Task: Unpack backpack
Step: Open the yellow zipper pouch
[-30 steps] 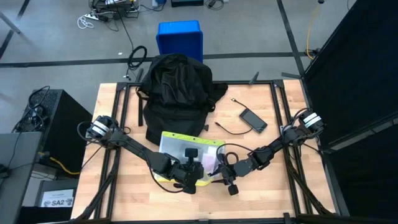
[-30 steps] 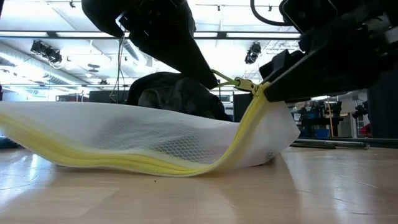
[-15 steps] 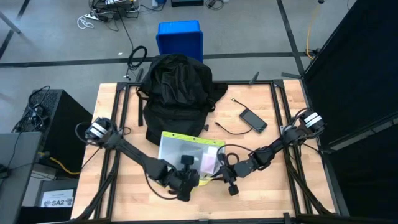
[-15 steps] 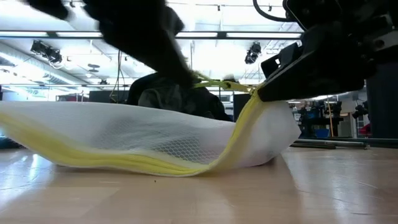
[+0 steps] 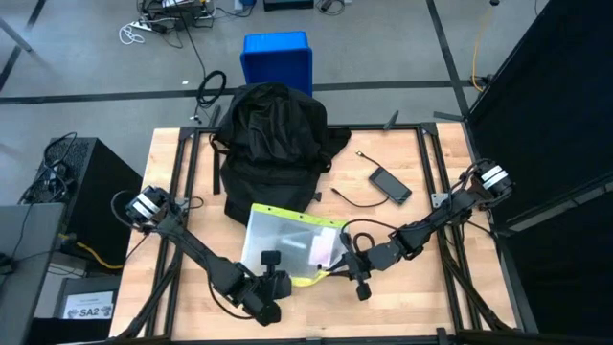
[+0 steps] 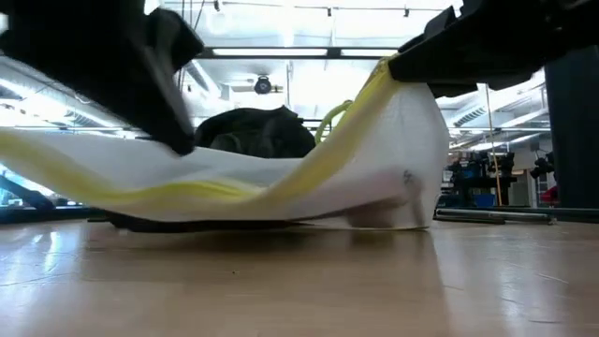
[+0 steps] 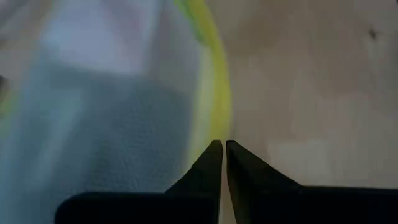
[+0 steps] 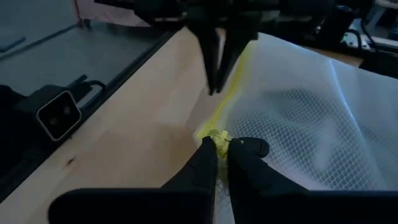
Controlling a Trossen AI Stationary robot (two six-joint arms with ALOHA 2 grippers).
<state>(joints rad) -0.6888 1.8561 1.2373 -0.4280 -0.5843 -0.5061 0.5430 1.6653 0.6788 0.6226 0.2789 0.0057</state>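
We've got a flat translucent mesh pouch with a yellow-green zipper edge (image 5: 292,244) lying on the wooden tabletop (image 5: 402,297), just in front of the large black fabric backpack (image 5: 271,144), which sits at the back-centre of the table w/ its base touching the pouch's far edge.

Right gripper (image 8: 222,149) is clamped shut on the pouch's yellow zipper pull (image 8: 219,137) at the near right corner. We judge that's to tug the slider along the track; in the low view that corner is lifted off the wood while the rest sags.

Left gripper (image 7: 223,146) has its fingers pressed together w/ nothing between them, tips just beside the yellow zip edge at the near left. It's moving above the table near the pouch, but it isn't gripping it.

Around: a dark slim phone-like slab (image 5: 391,185) and a thin black cable (image 5: 352,198) lie to the right of the backpack, well apart from the work. A blue plastic bin (image 5: 277,57) stands on the floor behind the table. Nothing blocks the zip line except the left arm itself, which lies close to the pouch's near edge.
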